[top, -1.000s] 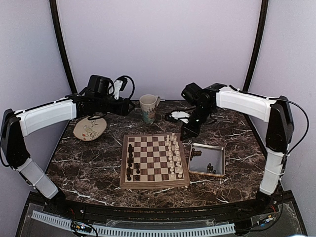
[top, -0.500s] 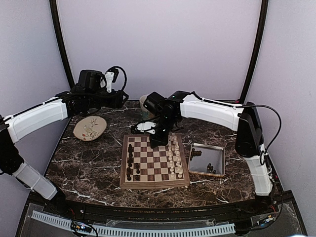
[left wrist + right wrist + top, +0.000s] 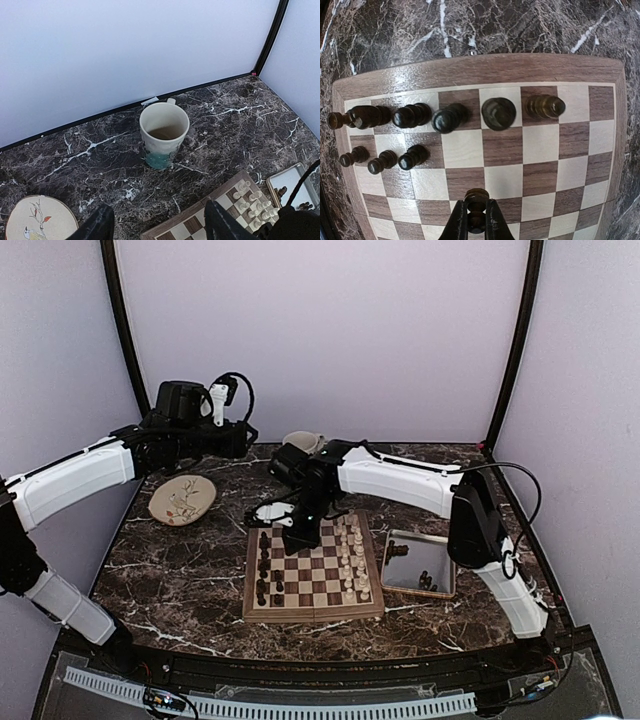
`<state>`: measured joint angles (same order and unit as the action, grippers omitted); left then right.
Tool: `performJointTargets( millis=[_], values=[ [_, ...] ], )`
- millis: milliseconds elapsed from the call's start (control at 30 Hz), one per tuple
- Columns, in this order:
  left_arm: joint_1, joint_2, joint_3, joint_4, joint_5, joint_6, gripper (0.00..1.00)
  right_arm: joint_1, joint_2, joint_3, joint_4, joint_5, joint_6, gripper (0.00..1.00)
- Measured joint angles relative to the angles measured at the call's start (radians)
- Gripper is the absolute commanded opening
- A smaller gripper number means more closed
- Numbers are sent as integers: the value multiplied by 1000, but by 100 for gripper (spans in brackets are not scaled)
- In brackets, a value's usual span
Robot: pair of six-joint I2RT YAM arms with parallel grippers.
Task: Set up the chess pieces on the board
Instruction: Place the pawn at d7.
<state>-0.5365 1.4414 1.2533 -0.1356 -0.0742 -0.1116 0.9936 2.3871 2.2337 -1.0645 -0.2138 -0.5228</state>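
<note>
The board [image 3: 313, 613] lies mid-table. Several dark chess pieces [image 3: 264, 565] stand along its left side; in the right wrist view they show as a far row [image 3: 450, 117] and a few pawns [image 3: 382, 161]. My right gripper [image 3: 297, 530] hovers over the board's far left part. In its wrist view the gripper [image 3: 477, 212] is shut on a dark chess piece [image 3: 477, 196], held above the squares of the board [image 3: 485, 67]. My left gripper [image 3: 235, 440] is raised at the back left. In its wrist view it [image 3: 157, 230] is open and empty.
Cream-white chessmen [image 3: 350, 560] fill the board's right side. A metal tray [image 3: 442, 552] to the right holds a few dark pieces [image 3: 428, 582]. A mug [image 3: 164, 132] stands behind the board. A painted plate [image 3: 182, 500] lies at the back left.
My right arm has swung left from near the tray to above the board's far left squares, with the dark piece in its jaws. The left arm drew back slightly, then stayed.
</note>
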Motion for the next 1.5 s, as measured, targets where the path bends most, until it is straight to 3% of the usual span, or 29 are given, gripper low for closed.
performJointTargets(
  millis=[1067,1500],
  values=[
    [2,-2,-3,0,0,11,64,51,104,93,3,-32,0,4],
    [2,-2,-3,0,10,14,64,58,108,94,6,-18,5,13]
  ],
)
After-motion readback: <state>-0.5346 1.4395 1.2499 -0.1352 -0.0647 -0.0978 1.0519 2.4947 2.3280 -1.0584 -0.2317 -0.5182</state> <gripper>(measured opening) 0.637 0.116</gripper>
